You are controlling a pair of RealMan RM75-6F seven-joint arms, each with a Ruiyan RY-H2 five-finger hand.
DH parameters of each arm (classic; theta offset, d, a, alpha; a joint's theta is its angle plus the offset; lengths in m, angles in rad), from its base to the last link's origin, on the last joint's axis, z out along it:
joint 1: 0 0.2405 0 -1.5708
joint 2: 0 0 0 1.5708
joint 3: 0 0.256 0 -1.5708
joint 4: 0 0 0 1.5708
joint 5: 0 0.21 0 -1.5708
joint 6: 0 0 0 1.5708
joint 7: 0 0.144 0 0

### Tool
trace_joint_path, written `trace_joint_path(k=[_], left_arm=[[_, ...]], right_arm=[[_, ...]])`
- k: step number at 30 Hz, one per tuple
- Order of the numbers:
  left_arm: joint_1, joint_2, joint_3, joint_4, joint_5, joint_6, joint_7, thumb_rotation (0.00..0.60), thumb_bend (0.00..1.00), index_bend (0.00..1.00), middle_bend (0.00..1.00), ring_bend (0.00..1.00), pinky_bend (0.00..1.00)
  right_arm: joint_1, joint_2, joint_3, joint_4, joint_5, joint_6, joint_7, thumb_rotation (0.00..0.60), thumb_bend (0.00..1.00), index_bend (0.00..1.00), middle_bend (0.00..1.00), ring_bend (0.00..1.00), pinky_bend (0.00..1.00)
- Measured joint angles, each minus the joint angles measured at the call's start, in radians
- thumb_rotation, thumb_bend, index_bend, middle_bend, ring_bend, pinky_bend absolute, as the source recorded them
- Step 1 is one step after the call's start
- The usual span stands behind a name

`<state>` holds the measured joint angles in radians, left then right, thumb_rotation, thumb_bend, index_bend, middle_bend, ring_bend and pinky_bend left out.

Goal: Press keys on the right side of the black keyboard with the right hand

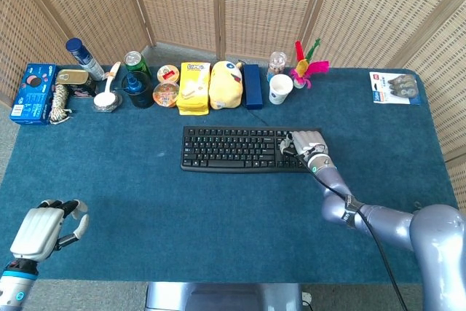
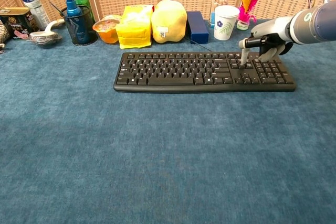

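Note:
The black keyboard [image 1: 240,149] [image 2: 199,70] lies flat across the middle of the blue table. My right hand [image 1: 306,143] [image 2: 262,43] hovers over its right end. One fingertip [image 2: 243,62] points down and touches the keys between the main block and the number pad. The other fingers are curled in and hold nothing. My left hand [image 1: 40,227] hovers over the table's near left corner, far from the keyboard, fingers loosely apart and empty; the chest view does not show it.
Behind the keyboard stand a paper cup [image 1: 279,89], a dark blue box [image 1: 252,76], a yellow plush toy [image 1: 224,84] and a yellow packet [image 1: 193,87]. Coloured feathers [image 1: 309,67] rise near the cup. A battery pack [image 1: 394,87] lies far right.

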<state>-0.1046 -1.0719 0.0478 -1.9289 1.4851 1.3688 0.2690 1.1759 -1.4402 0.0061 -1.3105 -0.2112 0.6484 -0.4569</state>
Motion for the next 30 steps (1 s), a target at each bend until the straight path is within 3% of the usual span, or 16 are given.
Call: trace_joint_path(k=[30], left_arm=[[0.005, 0.005, 0.004, 0.003, -0.002, 0.004, -0.001, 0.036, 0.39, 0.4, 0.5, 0.43, 0.33]], right_arm=[[0.015, -0.041, -0.017, 0.049, 0.068, -0.008, -0.046, 0.0, 0.64, 0.3, 1.0, 1.0, 1.0]])
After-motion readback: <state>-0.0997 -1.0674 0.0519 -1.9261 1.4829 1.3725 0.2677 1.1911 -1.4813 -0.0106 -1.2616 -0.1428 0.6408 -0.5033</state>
